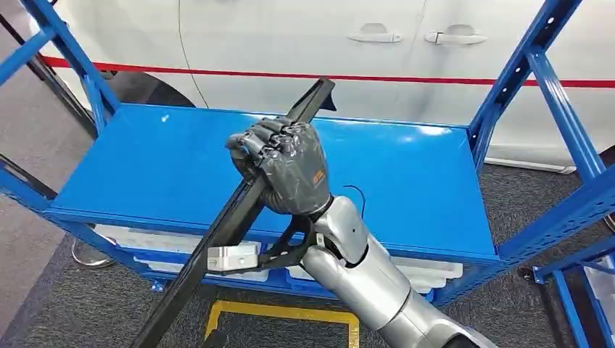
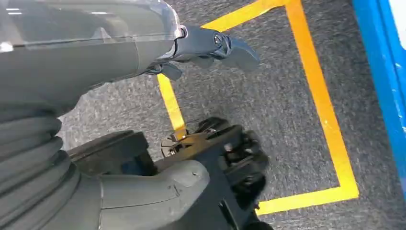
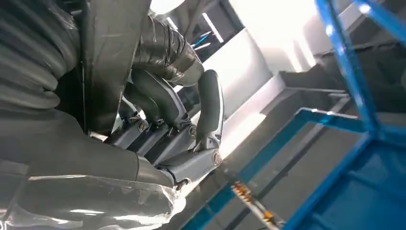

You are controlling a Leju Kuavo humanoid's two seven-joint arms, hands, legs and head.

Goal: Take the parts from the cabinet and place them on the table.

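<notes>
Right hand gripping long black strip, glossy blue shelf

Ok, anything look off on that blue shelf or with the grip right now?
Nothing damaged or spilled. The right hand grips a long black strip mid-length, slanting across the blue shelf, its lower end hanging past the front edge.

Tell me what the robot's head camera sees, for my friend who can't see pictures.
The robot's right hand grips a long black strip slanting above a blue metal shelf, its fingers wrapped around it. Behind the shelf stands a white car with a red stripe, and below lies grey carpet with yellow tape.
</notes>
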